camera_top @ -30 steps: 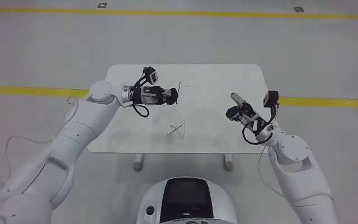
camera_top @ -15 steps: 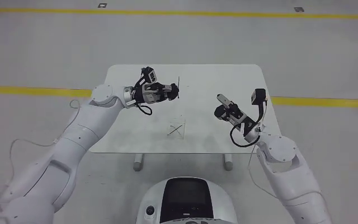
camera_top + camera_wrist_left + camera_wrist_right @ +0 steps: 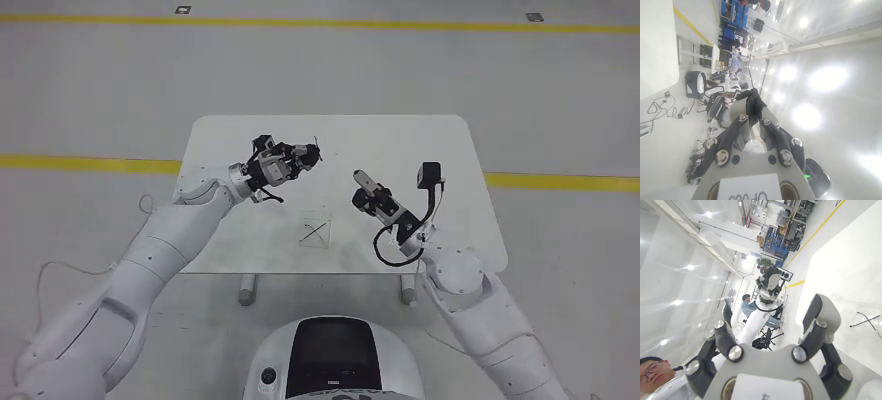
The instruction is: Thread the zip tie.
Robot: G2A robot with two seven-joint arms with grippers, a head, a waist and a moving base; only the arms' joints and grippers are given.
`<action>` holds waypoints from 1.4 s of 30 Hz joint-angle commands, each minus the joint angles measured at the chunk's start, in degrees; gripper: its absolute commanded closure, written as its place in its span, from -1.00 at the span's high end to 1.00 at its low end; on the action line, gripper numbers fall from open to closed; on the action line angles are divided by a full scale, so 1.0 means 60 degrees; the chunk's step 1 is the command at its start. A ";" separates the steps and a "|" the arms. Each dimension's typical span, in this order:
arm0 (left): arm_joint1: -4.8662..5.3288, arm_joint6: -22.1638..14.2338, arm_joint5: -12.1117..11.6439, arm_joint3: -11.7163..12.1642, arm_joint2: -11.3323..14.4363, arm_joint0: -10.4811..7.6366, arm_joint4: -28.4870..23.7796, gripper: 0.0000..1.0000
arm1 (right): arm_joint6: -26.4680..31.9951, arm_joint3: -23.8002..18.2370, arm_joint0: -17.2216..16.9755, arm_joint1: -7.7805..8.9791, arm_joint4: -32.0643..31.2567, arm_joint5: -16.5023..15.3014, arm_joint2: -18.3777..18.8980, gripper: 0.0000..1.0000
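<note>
My left gripper (image 3: 308,156) hovers over the far middle of the white table (image 3: 420,140), shut on a thin black zip tie (image 3: 316,145). In the left wrist view the zip tie (image 3: 751,75) sticks straight out beyond the closed fingertips (image 3: 745,95) of the left gripper (image 3: 753,94). My right gripper (image 3: 358,188) hangs open a short way to the right of it, nothing between its fingers. In the right wrist view the right gripper (image 3: 770,309) faces the left gripper (image 3: 770,283), which is farther off.
A small clear box (image 3: 316,228) sits on the table near the front middle, with two crossed black zip ties (image 3: 865,321) inside it. Bare tabletop lies to the left and far right of both grippers.
My right arm has swung left across the table, narrowing the gap to the left gripper. My left gripper has shifted slightly right and turned, still holding the zip tie.
</note>
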 commanded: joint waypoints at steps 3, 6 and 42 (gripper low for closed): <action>0.0001 0.0004 -0.0011 -0.0003 0.0002 -0.0005 0.0011 -1.00 | 0.0016 -0.0008 0.0011 0.0001 -0.0027 0.0000 0.0000 1.00; 0.0001 0.0004 -0.0011 -0.0003 0.0002 -0.0005 0.0011 -1.00 | 0.0016 -0.0008 0.0011 0.0001 -0.0027 0.0000 0.0000 1.00; -0.0428 0.1850 0.0332 -0.0409 0.0111 0.0350 0.0053 -1.00 | -0.2165 0.1960 0.1780 -0.0903 -0.0703 -0.0039 -0.1622 -0.22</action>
